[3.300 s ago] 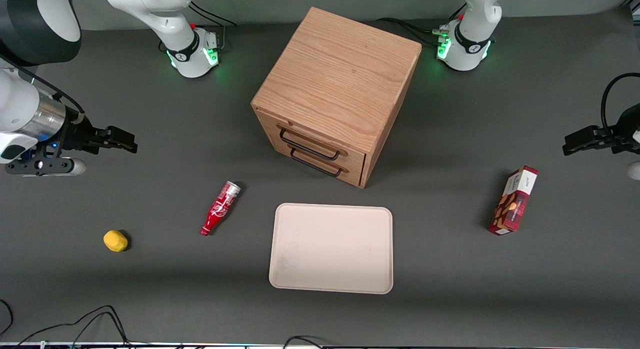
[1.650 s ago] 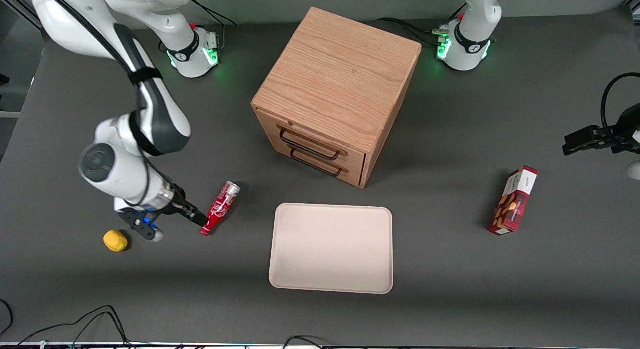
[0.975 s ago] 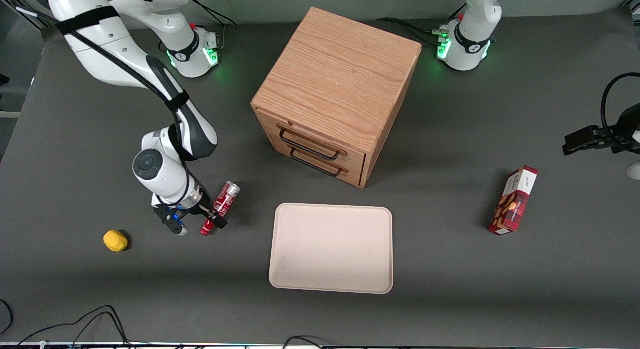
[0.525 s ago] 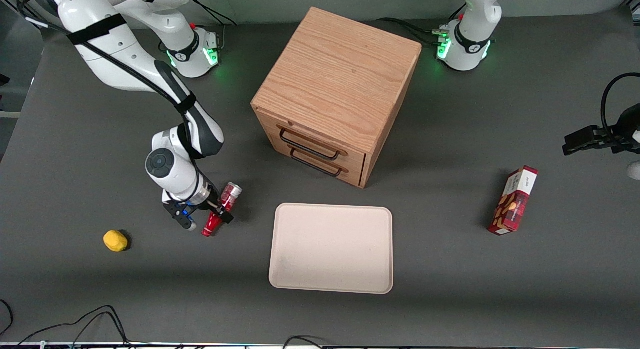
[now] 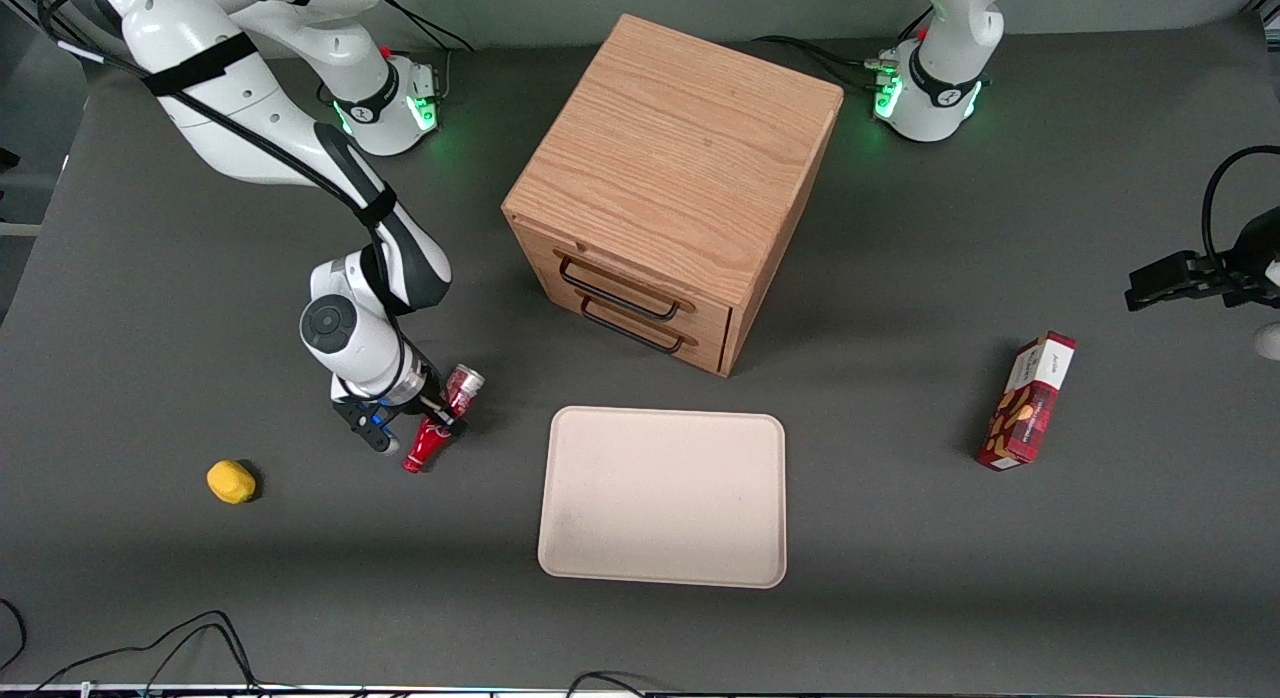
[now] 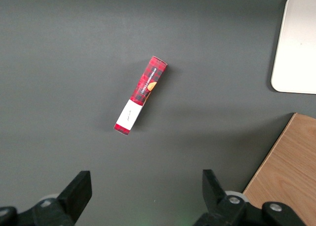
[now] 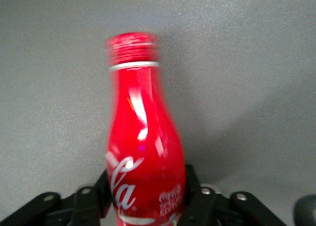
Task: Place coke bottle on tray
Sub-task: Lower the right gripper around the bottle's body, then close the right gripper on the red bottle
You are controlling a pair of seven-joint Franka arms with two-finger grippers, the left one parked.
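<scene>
The coke bottle (image 5: 424, 444) is red with white script and lies on the dark table, silvery wide end toward the cabinet. It lies beside the tray, toward the working arm's end. My right gripper (image 5: 438, 414) is down over the bottle's middle. In the right wrist view the bottle (image 7: 143, 132) fills the space between the black fingers (image 7: 193, 186), which press on both its sides; the gripper (image 7: 146, 189) is closing on it. The beige tray (image 5: 662, 498) lies flat, nearer the front camera than the cabinet, and holds nothing. Its corner shows in the left wrist view (image 6: 301, 43).
A wooden two-drawer cabinet (image 5: 670, 178) stands farther from the camera than the tray. A small yellow object (image 5: 231, 481) lies toward the working arm's end. A red snack box (image 5: 1028, 401) lies toward the parked arm's end and shows in the left wrist view (image 6: 141, 96).
The right arm swung in from the working arm's end, came down over the bottle and is closing its fingers round it. The bottle shifted slightly.
</scene>
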